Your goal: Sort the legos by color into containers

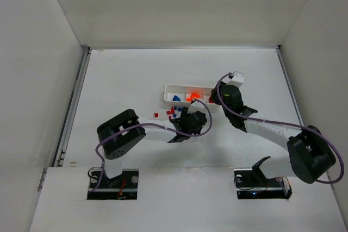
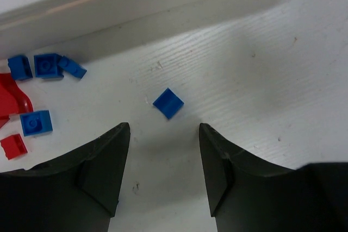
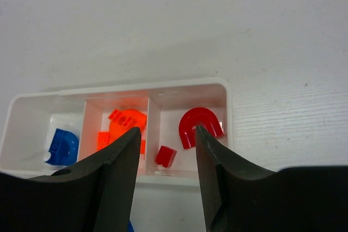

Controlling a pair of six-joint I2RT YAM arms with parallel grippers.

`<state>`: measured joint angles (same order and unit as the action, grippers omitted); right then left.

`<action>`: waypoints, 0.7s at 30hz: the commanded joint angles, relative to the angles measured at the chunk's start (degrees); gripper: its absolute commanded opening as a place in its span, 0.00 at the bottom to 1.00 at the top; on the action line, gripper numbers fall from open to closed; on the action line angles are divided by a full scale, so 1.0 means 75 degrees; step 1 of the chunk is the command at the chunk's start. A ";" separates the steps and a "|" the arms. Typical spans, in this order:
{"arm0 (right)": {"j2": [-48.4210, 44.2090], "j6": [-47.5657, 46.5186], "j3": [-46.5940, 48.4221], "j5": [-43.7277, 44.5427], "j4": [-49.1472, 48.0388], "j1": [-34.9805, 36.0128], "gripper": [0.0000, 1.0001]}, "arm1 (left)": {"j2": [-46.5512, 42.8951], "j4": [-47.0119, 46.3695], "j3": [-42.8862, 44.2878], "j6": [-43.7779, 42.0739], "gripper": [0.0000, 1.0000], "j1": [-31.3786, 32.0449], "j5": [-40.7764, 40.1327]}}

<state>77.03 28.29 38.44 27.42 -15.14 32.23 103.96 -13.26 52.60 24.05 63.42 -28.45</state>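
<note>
Left gripper: 2 black fingers spread apart, holding nothing, over the white desk. 1 flat square blue plastic lego lies loose on the desk just ahead of the gap between the fingers, turned cornerwise.

Further left on the desk, beside the tray wall:
- 3 blue bricks in a cluster
- 1 single blue brick
- 1 small red brick
- 1 red curved piece, cut by the frame edge

Right gripper: fingers spread, empty, above the long white plastic tray of 3 compartments.
- Left compartment: 1 blue rounded piece
- Middle compartment: orange pieces
- Right compartment: 1 red arch and 1 red cube
</note>
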 commanded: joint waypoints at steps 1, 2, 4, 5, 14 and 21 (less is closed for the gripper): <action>-0.0415 0.0176 -0.0296 0.0024 -0.0243 0.0126 0.50 | 0.0095 -0.0330 0.0346 -0.0242 0.50 -0.0188 0.0043; -0.0451 0.0270 -0.0389 0.0024 -0.0290 0.0150 0.50 | 0.0119 -0.0330 0.0346 -0.0219 0.49 -0.0223 0.0066; -0.0486 0.0469 -0.0612 0.0035 -0.0453 0.0197 0.50 | 0.0189 -0.0412 0.0346 -0.0219 0.46 -0.0317 0.0241; -0.0486 0.0551 -0.0694 0.0047 -0.0536 0.0197 0.50 | 0.0247 -0.0470 0.0346 -0.0242 0.45 -0.0375 0.0347; -0.0720 0.0786 -0.1116 0.0047 -0.0677 0.0197 0.49 | 0.0447 -0.0682 0.0311 -0.0266 0.37 -0.0458 0.0558; -0.1446 0.0973 -0.1644 0.0071 -0.0631 0.0185 0.49 | 0.0307 -0.0623 0.0194 -0.0242 0.20 -0.0353 0.0594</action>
<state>69.30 34.15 27.35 27.42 -17.21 33.41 106.52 -18.79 53.82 22.17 60.16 -25.50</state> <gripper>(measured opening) 0.496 0.216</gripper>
